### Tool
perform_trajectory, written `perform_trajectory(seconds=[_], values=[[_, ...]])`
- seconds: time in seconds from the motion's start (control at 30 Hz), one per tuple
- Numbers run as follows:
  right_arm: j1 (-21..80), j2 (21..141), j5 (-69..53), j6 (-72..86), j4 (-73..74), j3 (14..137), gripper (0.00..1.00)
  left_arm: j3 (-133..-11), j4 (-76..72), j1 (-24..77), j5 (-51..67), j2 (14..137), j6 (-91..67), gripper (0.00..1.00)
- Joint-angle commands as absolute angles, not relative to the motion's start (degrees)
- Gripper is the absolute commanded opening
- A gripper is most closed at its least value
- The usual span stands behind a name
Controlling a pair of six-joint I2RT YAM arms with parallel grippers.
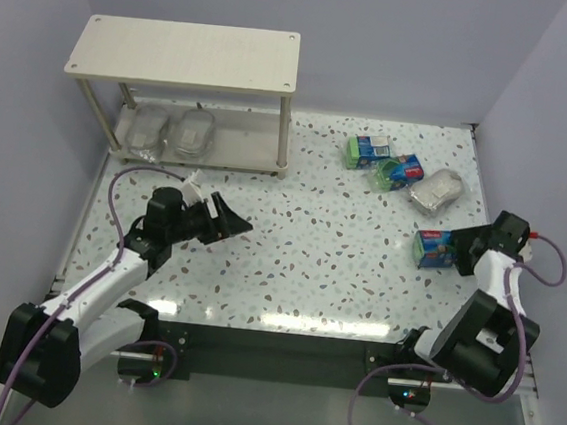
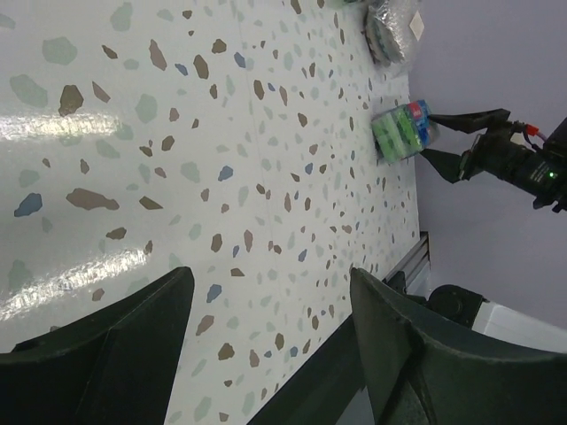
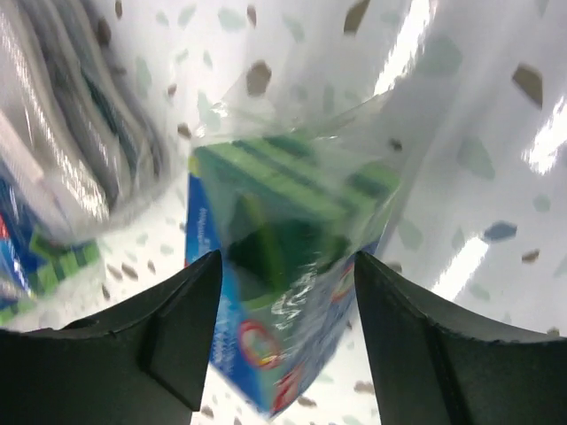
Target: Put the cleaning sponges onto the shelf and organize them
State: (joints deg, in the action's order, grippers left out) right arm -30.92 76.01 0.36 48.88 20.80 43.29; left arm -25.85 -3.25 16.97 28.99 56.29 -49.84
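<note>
The shelf (image 1: 183,52) stands at the back left, with two silvery scourers (image 1: 146,131) (image 1: 195,134) on its lower board. Two green sponge packs (image 1: 370,153) (image 1: 399,171) and a third scourer (image 1: 436,193) lie at the back right. A third green pack (image 1: 432,248) lies at the right. My right gripper (image 1: 466,252) is closed, its jaws holding that pack's end. In the right wrist view the pack (image 3: 283,221) fills the gap in the gripper (image 3: 288,297). My left gripper (image 1: 230,222) (image 2: 270,305) is open and empty over bare table. It faces the right-hand pack (image 2: 403,131).
The speckled table (image 1: 309,265) is walled by lilac panels on three sides. The shelf's top board carries nothing. In the right wrist view the loose scourer (image 3: 80,133) and another green pack (image 3: 35,261) lie just left of the held pack. A black rail (image 1: 271,337) runs along the near edge.
</note>
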Motion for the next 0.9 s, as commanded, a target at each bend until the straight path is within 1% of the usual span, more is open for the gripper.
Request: perform_trajectory(seconds=[0.0,0.07,0.17,0.2,0.27,0.33,0.37,0.4,0.43,0.5,0.53,0.63,0.77,0.83,0.87], values=[[-30.33,69.27,-6.93,46.50,22.50,38.51,0.33,-25.84,-1.50,17.23,29.27,54.67,-47.99,0.76],[-28.84,66.03,-10.00,46.06,23.03,35.62,0.32,-25.58,-0.88,17.23,28.74,54.58,-47.37,0.76],[-21.73,62.59,-9.85,48.94,22.51,31.92,0.31,-24.18,-1.31,17.23,28.39,54.93,-47.02,0.76],[-16.49,60.32,-9.58,50.70,21.46,30.86,0.31,-23.21,-2.01,17.23,28.30,55.02,-47.02,0.76],[-11.19,58.81,-9.23,57.09,16.82,27.71,0.31,-22.42,-2.72,17.31,28.13,55.63,-47.28,0.76],[-4.26,59.23,-7.39,62.20,13.73,26.55,0.31,-21.80,-3.51,17.31,28.04,56.07,-47.55,0.76],[-2.13,60.37,-6.69,63.10,12.06,26.89,0.31,-21.62,-3.52,17.31,27.60,56.07,-47.46,0.76],[2.07,61.51,-5.64,63.63,11.35,27.42,0.31,-21.53,-3.43,17.31,27.42,56.07,-47.55,0.76],[3.76,64.57,-5.10,64.15,11.25,28.29,0.32,-21.45,-3.78,17.31,27.33,55.99,-47.55,0.76],[8.06,67.05,-4.48,64.68,10.29,30.58,0.34,-21.36,-3.69,17.40,27.42,55.90,-47.55,0.76],[9.22,69.76,-4.74,65.30,9.41,31.72,0.34,-21.44,-3.52,17.32,27.33,55.90,-47.46,0.76],[13.09,72.94,-5.45,64.87,8.35,34.01,0.35,-21.53,-3.52,17.31,27.42,55.46,-47.46,0.76],[15.55,74.18,-7.81,62.76,8.44,38.57,0.35,-21.62,-3.43,17.40,27.51,54.93,-47.46,0.76],[16.17,74.97,-10.80,59.44,9.31,41.81,0.35,-21.88,-3.51,17.31,27.51,55.02,-47.63,0.76],[16.35,75.84,-14.46,57.94,11.32,43.05,0.34,-22.15,-3.69,17.40,27.51,55.19,-47.55,0.76]])
